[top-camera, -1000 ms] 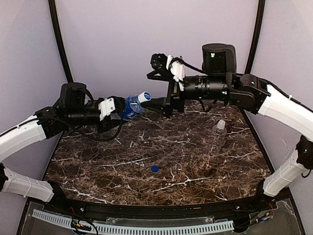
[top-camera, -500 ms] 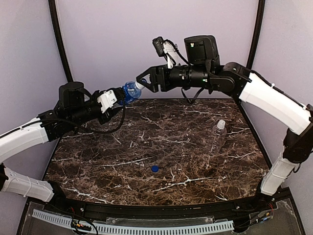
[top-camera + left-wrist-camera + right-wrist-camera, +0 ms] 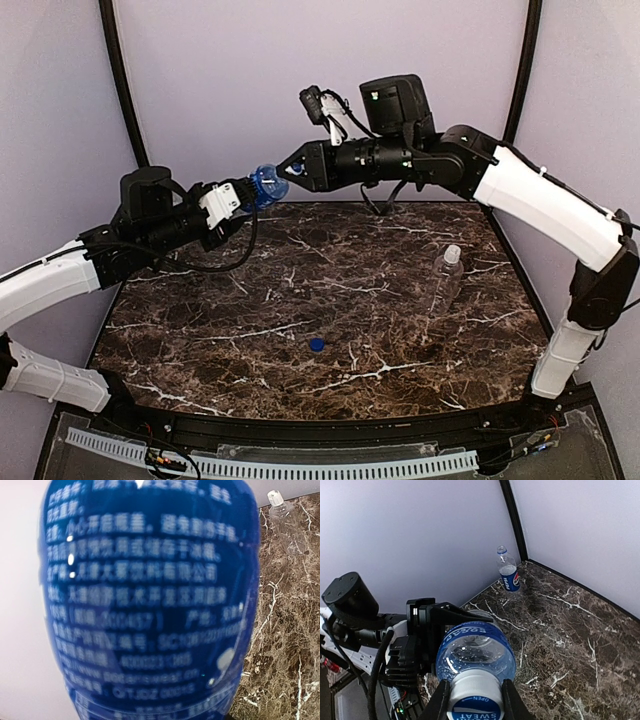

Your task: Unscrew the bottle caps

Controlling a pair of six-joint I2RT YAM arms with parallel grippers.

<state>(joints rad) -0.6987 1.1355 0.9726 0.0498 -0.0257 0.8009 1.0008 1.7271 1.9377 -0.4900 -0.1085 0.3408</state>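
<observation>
The right gripper (image 3: 474, 700) just clamped the white cap (image 3: 472, 692) — seemingly snug — of the blue-labelled bottle (image 3: 265, 185) the left gripper (image 3: 226, 202) holds — unscrewing can begin.

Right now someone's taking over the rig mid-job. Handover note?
Left gripper: shut on the blue-label bottle, held in the air with its neck toward the right arm.
Right gripper: shut on that bottle's white cap, which is on the neck.
Table: blue cap lies loose near the front middle. Plain bottle stands at the right, capped. Second labelled bottle stands in the far left corner and looks capless.
Done: one cap off.
Left: twist off the held cap, then the plain bottle's.
</observation>
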